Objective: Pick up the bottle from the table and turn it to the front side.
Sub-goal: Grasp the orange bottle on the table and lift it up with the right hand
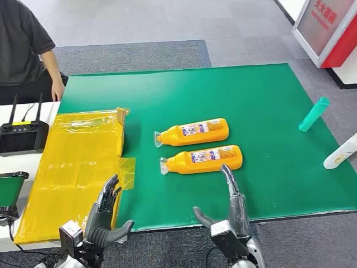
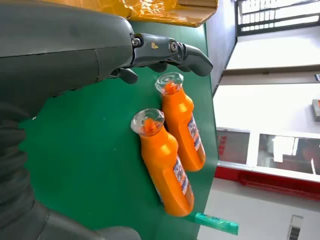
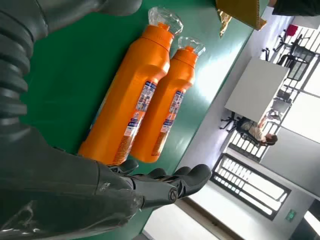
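Note:
Two orange bottles with clear caps lie side by side on the green mat (image 1: 261,100), caps toward the left. The nearer bottle (image 1: 202,159) (image 2: 166,162) (image 3: 122,92) is the closer one to me; the farther bottle (image 1: 192,132) (image 2: 184,127) (image 3: 164,107) lies just behind it. My right hand (image 1: 229,215) (image 3: 151,187) is open near the mat's front edge, fingers stretched toward the nearer bottle without touching it. Low at the left, my left hand (image 1: 103,215) (image 2: 151,50) is open with fingers spread, holding nothing.
A yellow plastic-wrapped package (image 1: 76,162) lies left of the bottles. A teal tube (image 1: 313,114) and a white bottle (image 1: 341,152) lie at the mat's right edge. A black controller (image 1: 23,135) sits on the white table at left, where a person's hand (image 1: 57,89) rests.

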You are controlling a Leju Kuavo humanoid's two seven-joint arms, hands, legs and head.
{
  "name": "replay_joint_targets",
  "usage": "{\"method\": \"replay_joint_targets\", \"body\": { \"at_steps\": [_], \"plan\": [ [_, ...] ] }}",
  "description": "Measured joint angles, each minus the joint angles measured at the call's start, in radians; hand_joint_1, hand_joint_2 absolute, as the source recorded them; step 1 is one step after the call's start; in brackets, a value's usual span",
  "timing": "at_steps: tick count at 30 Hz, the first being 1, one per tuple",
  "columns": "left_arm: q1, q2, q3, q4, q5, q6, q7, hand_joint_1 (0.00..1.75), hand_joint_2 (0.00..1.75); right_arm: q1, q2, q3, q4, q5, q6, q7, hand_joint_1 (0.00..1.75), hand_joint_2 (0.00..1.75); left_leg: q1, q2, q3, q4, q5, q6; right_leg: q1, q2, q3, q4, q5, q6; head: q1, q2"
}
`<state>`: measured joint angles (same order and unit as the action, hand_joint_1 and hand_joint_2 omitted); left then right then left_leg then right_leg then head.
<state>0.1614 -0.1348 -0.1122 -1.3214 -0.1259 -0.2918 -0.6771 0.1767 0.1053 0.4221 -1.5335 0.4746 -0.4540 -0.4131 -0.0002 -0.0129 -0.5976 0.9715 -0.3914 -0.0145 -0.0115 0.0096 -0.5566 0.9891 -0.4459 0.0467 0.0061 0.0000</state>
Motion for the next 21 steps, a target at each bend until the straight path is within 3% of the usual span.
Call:
{"method": "replay_joint_targets", "body": {
  "at_steps": [15, 21],
  "plan": [
    [-0.006, -0.001, 0.007, 0.001, 0.002, -0.014, 0.000, 0.00, 1.75, -0.001, -0.001, -0.009, -0.008, 0.014, 0.021, 0.010, 0.00, 1.75, 0.000, 0.000, 0.000, 0.000, 0.000, 0.000, 0.000, 0.000, 0.000, 0.000, 0.000, 0.000, 0.000, 0.000],
    [-0.011, -0.001, 0.010, 0.003, -0.029, 0.011, 0.000, 0.00, 1.75, -0.013, -0.028, -0.013, -0.033, 0.121, 0.057, 0.077, 0.00, 1.75, 0.000, 0.000, 0.000, 0.000, 0.000, 0.000, 0.000, 0.000, 0.000, 0.000, 0.000, 0.000, 0.000, 0.000]
  ]
}}
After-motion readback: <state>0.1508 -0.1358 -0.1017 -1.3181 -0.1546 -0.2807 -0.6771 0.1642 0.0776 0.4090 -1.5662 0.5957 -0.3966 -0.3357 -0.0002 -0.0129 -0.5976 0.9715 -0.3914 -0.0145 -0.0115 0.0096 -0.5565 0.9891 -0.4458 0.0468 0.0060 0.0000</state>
